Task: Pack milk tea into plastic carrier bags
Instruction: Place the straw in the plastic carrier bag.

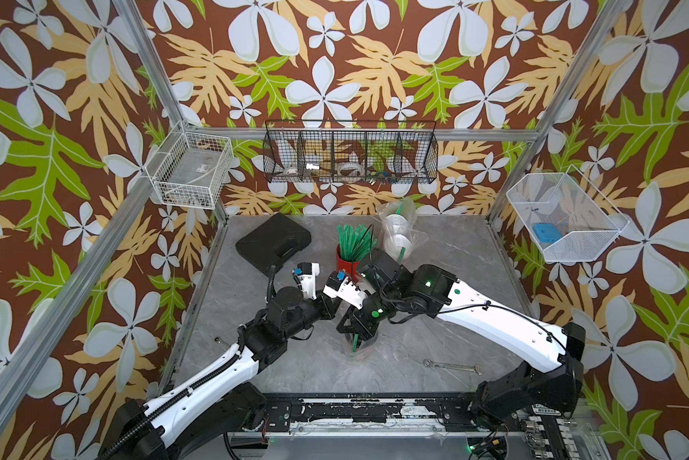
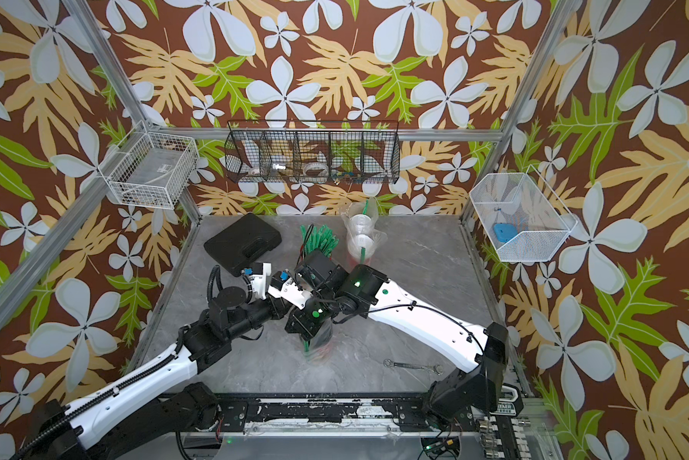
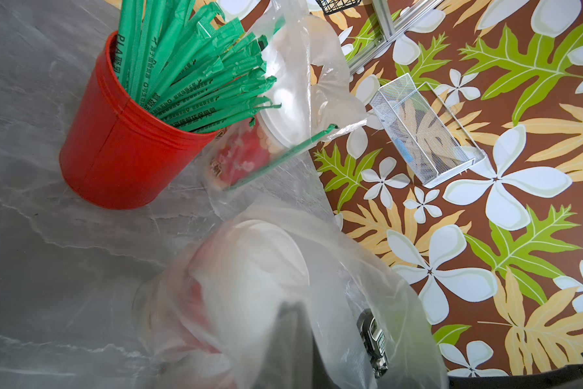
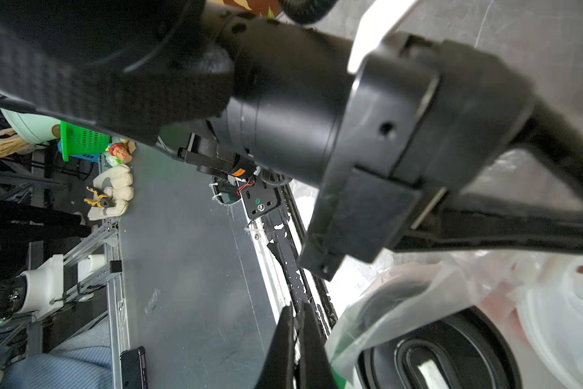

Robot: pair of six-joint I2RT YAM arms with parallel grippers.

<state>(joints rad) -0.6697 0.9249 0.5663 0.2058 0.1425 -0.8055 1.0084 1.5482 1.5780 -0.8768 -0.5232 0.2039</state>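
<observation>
Pinching the bag (image 3: 350, 269) in closed left fingers (image 3: 300, 353), closed right fingers (image 4: 283, 350) against its rim, directly above upright cups (image 3: 256, 256).

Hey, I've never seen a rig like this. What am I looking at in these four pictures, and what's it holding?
A robot's left arm and right arm stand at a grey table. Two pictures look down from overhead, nearly identical; the other two come from cameras on the arms' wrists. On the table: a black case, a red pot of green straws, a wrench, and two clear bags of cups, the far bag at the back, the near bag under the arms. The near bag shows one white lid and one black lid. The left hand and right hand are shut at that bag; whether they pinch plastic isn't clear.
</observation>
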